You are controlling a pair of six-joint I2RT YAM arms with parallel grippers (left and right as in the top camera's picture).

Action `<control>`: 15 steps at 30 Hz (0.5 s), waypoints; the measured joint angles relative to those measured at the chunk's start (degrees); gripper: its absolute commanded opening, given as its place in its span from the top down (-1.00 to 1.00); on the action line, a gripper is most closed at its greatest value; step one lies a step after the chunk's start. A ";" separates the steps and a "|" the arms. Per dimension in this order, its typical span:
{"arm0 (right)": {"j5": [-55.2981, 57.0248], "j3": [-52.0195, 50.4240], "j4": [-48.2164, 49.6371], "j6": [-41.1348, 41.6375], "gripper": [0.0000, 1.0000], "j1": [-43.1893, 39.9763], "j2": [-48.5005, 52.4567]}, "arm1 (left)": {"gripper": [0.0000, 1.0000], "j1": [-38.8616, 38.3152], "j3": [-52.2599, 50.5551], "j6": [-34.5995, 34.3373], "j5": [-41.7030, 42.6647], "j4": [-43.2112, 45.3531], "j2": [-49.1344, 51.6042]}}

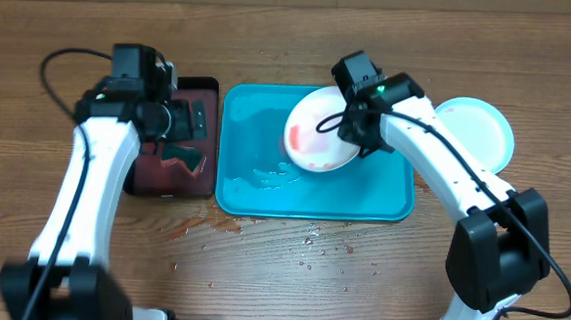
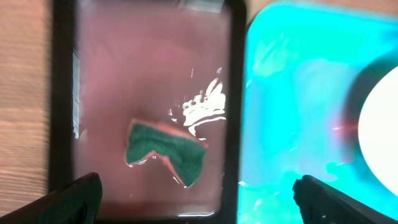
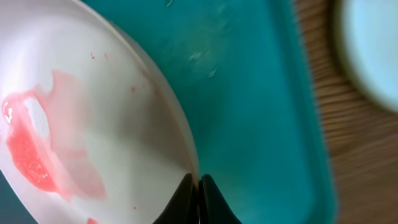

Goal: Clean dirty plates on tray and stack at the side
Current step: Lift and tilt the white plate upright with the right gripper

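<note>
My right gripper [image 1: 351, 129] [image 3: 199, 183] is shut on the rim of a white plate [image 1: 316, 132] [image 3: 93, 112]. The plate is tilted over the far middle part of the turquoise tray [image 1: 255, 188] [image 3: 249, 93] and carries red smears on its face. A pale mint plate [image 1: 478, 131] [image 3: 373, 50] lies on the table to the right of the tray. My left gripper [image 1: 184, 125] [image 2: 196, 190] hangs open over the small dark-red tray [image 1: 162, 178] [image 2: 124, 74], above a green sponge [image 1: 183, 155] [image 2: 165, 146] that lies loose in it.
The dark-red tray has a black rim and sits right against the turquoise tray's left side [image 2: 286, 93]. Water pools in the turquoise tray. Drops and a reddish smear [image 1: 189, 226] mark the wooden table in front of both trays.
</note>
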 measured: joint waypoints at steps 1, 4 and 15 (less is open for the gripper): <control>1.88 1.36 -1.31 -0.22 0.92 0.00 -0.02 | -1.00 0.00 0.37 0.00 0.20 0.00 -2.25; 7.89 5.81 -5.22 -0.66 0.92 0.00 -0.02 | -1.00 0.00 1.11 0.00 0.87 -0.02 -8.07; 31.74 14.80 -12.13 -1.44 0.92 5.84 -0.68 | -1.00 0.00 1.55 0.00 2.58 -1.33 -15.26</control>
